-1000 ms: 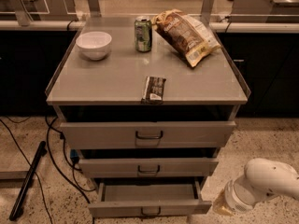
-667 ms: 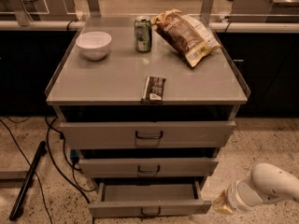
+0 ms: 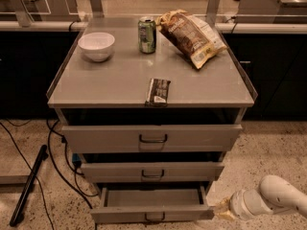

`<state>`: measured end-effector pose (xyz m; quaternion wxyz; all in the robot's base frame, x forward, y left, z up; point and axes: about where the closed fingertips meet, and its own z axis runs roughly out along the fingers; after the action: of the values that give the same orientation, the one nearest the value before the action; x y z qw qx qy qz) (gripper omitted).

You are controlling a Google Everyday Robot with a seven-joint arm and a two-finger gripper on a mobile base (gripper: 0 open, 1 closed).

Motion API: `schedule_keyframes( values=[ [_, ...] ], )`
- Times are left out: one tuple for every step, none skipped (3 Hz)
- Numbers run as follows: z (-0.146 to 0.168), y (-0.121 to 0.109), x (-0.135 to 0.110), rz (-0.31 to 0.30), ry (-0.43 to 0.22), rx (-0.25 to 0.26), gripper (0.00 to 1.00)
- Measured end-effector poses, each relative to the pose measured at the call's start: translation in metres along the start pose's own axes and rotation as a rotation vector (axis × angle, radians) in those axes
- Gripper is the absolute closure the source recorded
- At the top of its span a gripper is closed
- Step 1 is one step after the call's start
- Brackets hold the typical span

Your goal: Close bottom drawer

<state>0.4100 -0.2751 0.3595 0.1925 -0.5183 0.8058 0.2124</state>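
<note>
The bottom drawer (image 3: 152,214) is the lowest of three grey drawers in the cabinet. It stands pulled out, its inside showing, with a small dark loop handle at the middle of its front. My gripper (image 3: 222,209) is at the end of the white arm (image 3: 271,200) at the lower right. It sits low near the floor, just right of the drawer front's right end. I cannot tell whether it touches the drawer.
The middle drawer (image 3: 152,171) and top drawer (image 3: 152,138) sit above. On the cabinet top (image 3: 110,80) are a white bowl (image 3: 96,45), a green can (image 3: 147,35), a chip bag (image 3: 190,36) and a dark snack bar (image 3: 158,91). Cables and a black rod (image 3: 29,186) lie on the floor at the left.
My arm has shifted a little down at the lower right. The gripper stays by the drawer's right front corner. The drawer looks as far out as before.
</note>
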Motion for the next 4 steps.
schedule_keyframes(
  values=[
    [0.018, -0.002, 0.012, 0.023, -0.022, -0.034, 1.00],
    [0.046, -0.013, 0.030, 0.031, -0.070, -0.026, 1.00],
    [0.082, -0.021, 0.046, 0.017, -0.137, -0.004, 1.00],
    [0.112, -0.016, 0.053, -0.050, -0.144, 0.041, 1.00]
  ],
)
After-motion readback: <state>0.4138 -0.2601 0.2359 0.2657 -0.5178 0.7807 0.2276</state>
